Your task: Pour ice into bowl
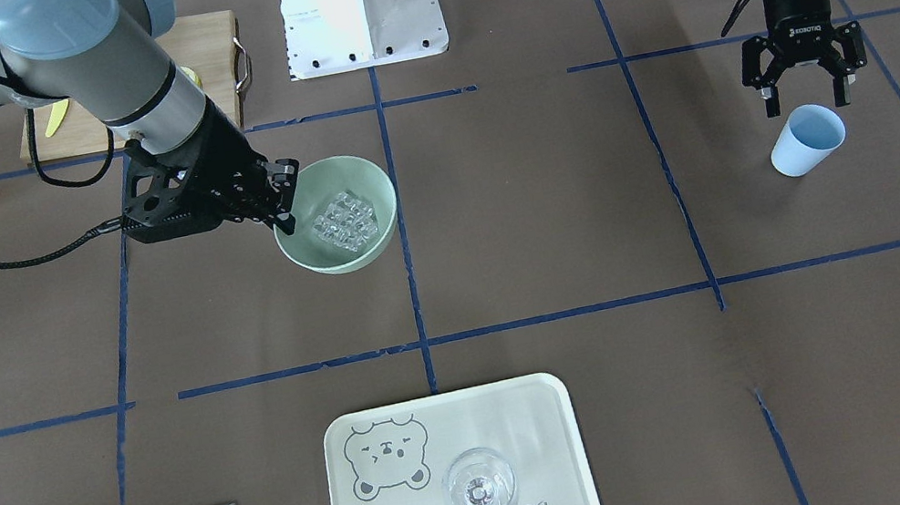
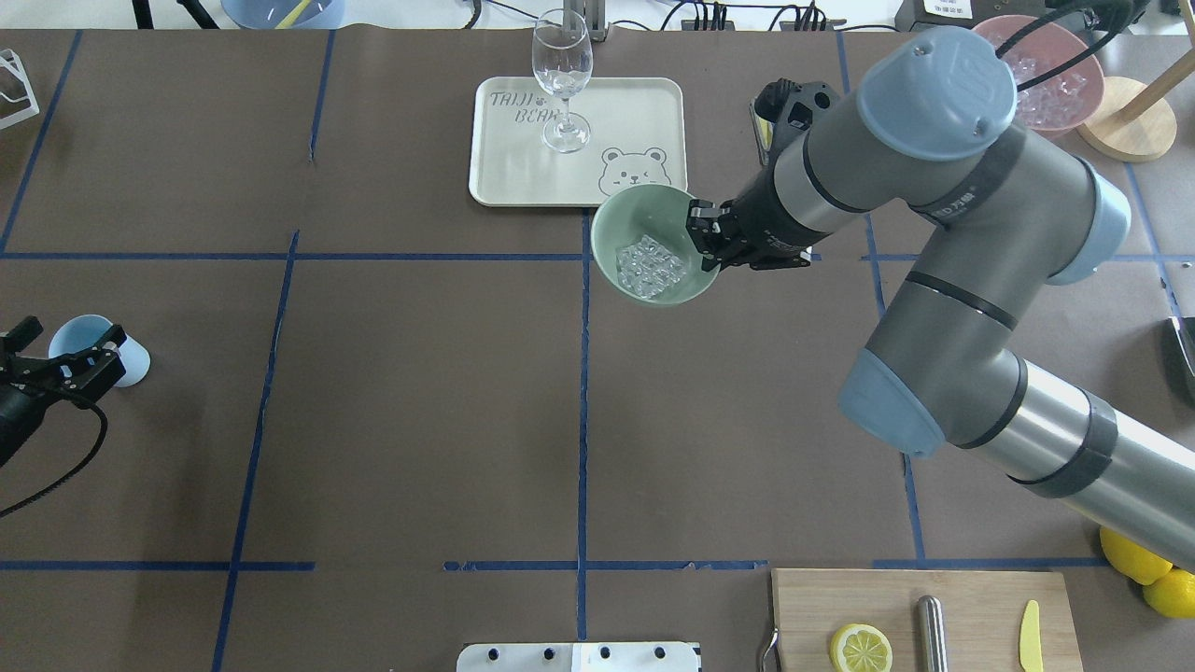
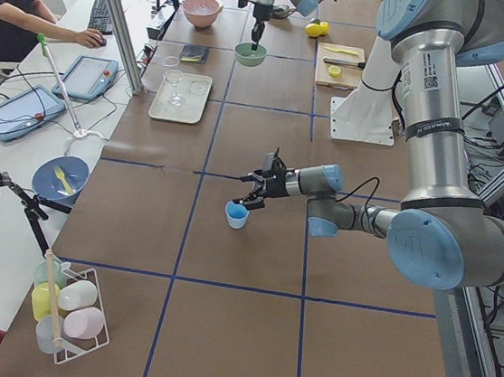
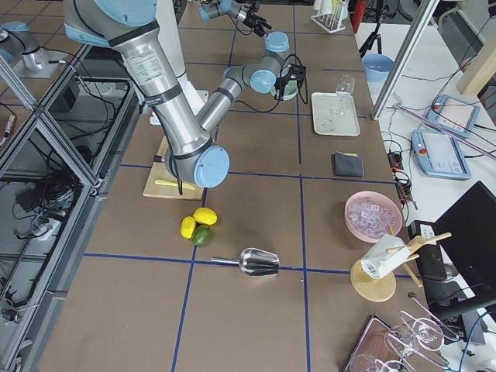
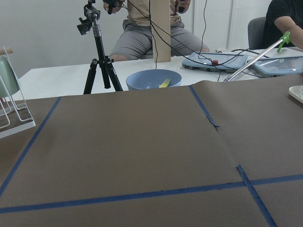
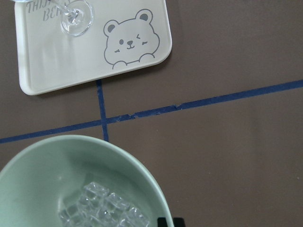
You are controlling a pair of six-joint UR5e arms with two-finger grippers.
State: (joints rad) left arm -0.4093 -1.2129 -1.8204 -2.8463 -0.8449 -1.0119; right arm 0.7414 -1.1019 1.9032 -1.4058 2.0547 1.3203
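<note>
While the right gripper [image 1: 282,200] points nearly straight down, its two black fingers are clamped on the rim of the mint-green bowl [image 1: 371,252], one finger inside the wall and one outside. A small cluster of clear ice cubes [image 1: 345,220] lies in the bottom of that bowl, which is held up near the middle of the brown paper-covered table, close to a crossing of blue tape lines. From above, the bowl's far edge overlaps the near edge of a pale tray [image 1: 527,424] printed with a cartoon bear; the bowl is held well above the table. A clear wine glass [image 1: 479,486] stands upright on the tray. Well apart, on the other side of the table, the left gripper [image 1: 805,105] points mostly sideways, tilted slightly down, with its fingers spread wide, grasping nothing. It hangs just above a light blue cup [image 1: 806,139], which stands alone on the paper. Near the table's right end, a pink bowl [image 4: 372,236] holds more ice cubes, and a metal scoop [image 4: 258,262] lies on the paper some way from it. Close to the robot's base, a wooden cutting board [image 2: 971,597] carries a lemon slice [image 2: 861,649].
</note>
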